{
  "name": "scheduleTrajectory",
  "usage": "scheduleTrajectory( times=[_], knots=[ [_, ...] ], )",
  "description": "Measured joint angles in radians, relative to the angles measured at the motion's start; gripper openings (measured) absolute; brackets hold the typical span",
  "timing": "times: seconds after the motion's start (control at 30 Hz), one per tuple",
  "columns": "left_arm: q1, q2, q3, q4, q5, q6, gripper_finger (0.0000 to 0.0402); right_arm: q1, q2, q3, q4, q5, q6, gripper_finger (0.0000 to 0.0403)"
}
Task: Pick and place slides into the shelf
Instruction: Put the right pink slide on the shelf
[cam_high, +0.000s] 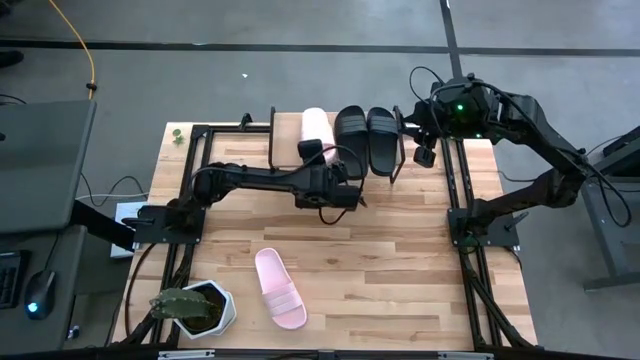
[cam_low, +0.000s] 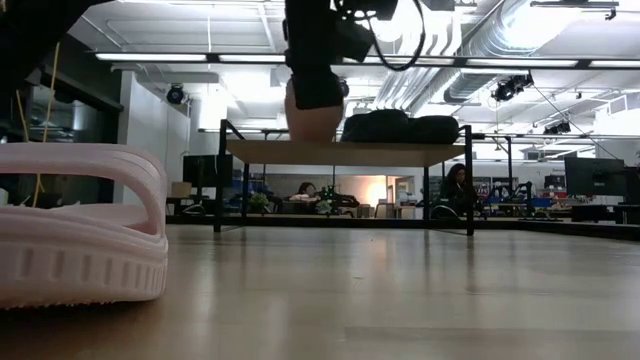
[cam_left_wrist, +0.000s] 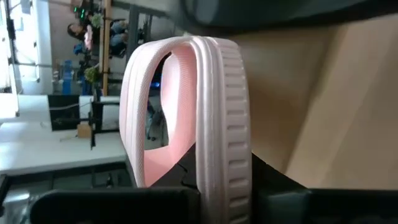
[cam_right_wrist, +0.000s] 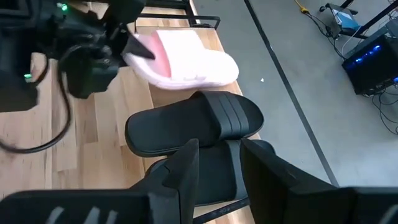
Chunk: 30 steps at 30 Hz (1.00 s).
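Slides first: you are looking at four of them, and three are sitting up on the shelf (cam_high: 285, 125) at twelve o'clock on the table (cam_high: 400, 260). The held pink slide (cam_high: 316, 128) is lying at the left end of the row, and your left gripper (cam_high: 318, 152) is clamping it at its near end, fingers closed tight on the sole, as the left wrist view is showing with the ribbed sole edge in the middle of the frame. Just beside it, toward three o'clock, the first black slide (cam_high: 350, 140) is resting on the board, and the second black slide (cam_high: 385, 140) is lying right against that one. Your right gripper (cam_high: 424, 155) is hanging just past the shelf's three o'clock end, fingers partly apart and gripping nothing; in the right wrist view its two dark fingers (cam_right_wrist: 186, 168) are hovering over the nearer black slide, though you cannot tell whether they are touching it. From table height, the shelf is showing as a pale board on thin black legs, with the black pair on top and the left arm coming down over it. Out toward six o'clock, the loose pink slide (cam_high: 279, 288) is lying flat on the table, well apart from the shelf. At seven o'clock, a potted plant (cam_high: 190, 306) is standing near the table's corner.
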Motion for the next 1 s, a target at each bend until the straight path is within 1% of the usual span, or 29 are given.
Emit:
scheduleTrajectory(
  times=[0.17, 0.27, 0.47, 0.93, 1.0],
  knots=[
    [-0.028, 0.000, 0.000, 0.058, 0.012, 0.035, 0.0028, 0.000, 0.000, 0.000, 0.000, 0.000, 0.000, 0.0110],
    [-0.037, 0.000, 0.000, 0.059, 0.012, 0.038, 0.0028, 0.000, 0.000, 0.000, 0.000, -0.002, 0.000, 0.0110],
    [-0.036, 0.000, 0.000, 0.057, 0.026, 0.037, 0.0028, 0.000, 0.000, 0.000, 0.000, -0.038, 0.010, 0.0110],
    [-0.036, 0.000, 0.000, 0.057, 0.080, 0.031, 0.0028, 0.000, 0.000, 0.000, 0.000, -0.038, 0.022, 0.0110],
    [-0.036, 0.000, 0.000, 0.057, 0.101, 0.031, 0.0028, 0.000, 0.000, 0.000, 0.001, -0.038, 0.018, 0.0110]
  ],
)
